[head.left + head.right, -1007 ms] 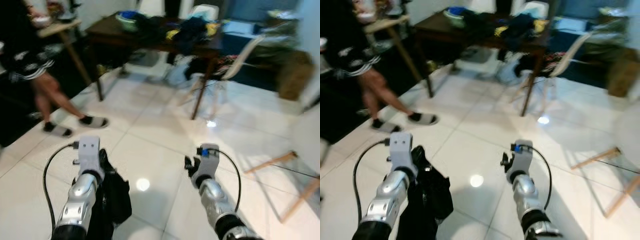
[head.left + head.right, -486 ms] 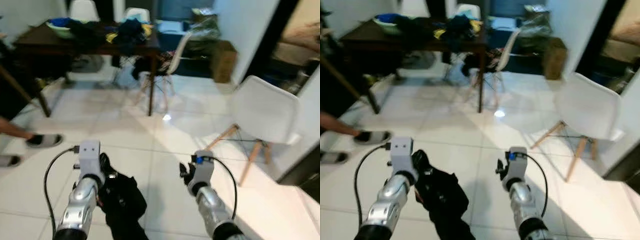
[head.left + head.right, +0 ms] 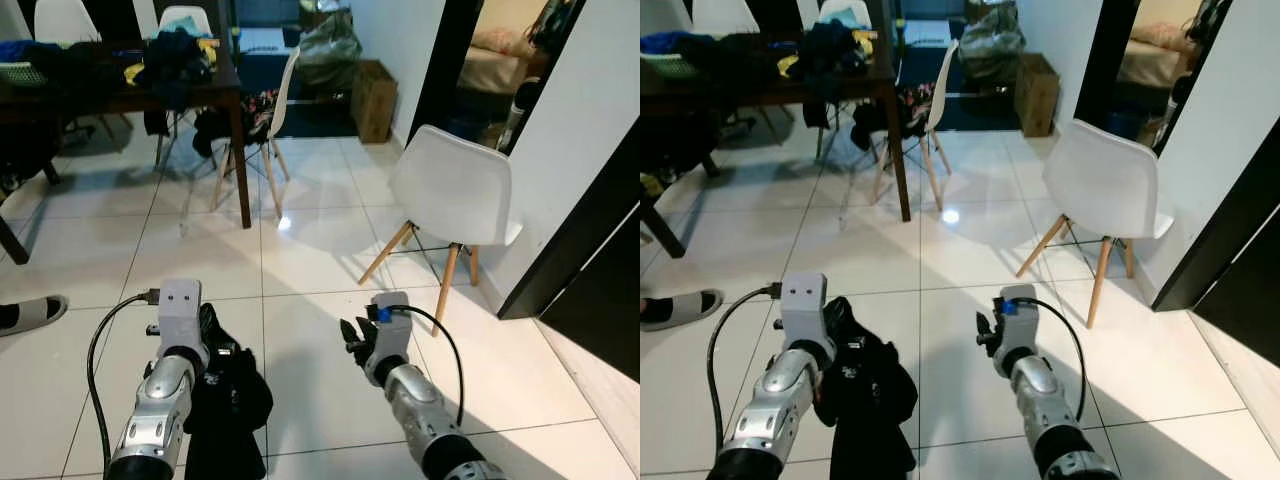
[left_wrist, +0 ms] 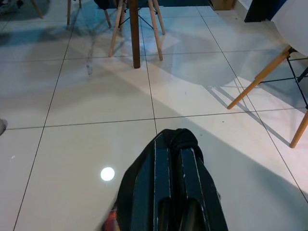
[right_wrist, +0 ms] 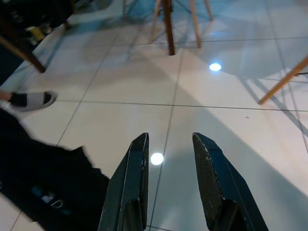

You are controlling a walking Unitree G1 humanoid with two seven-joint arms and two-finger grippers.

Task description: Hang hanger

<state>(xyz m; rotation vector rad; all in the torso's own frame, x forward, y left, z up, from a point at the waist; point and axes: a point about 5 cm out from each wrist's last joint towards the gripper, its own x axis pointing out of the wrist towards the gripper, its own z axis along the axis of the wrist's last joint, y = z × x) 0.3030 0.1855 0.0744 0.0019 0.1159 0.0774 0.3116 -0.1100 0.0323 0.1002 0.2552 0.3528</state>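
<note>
The left gripper (image 4: 174, 163) is clamped on a black garment (image 3: 865, 395) that drapes below it; any hanger inside the cloth cannot be made out. Beside it, the right gripper (image 5: 169, 168) has its 2 fingers parted and holds nothing. Since 1 second ago the view has swung away from the standing person. Ahead of the grippers now stand a white chair (image 3: 455, 195) and a dark doorway (image 3: 480, 60), likely the way toward a hanging spot. Further off to the left is the cluttered table (image 3: 110, 85).
</note>
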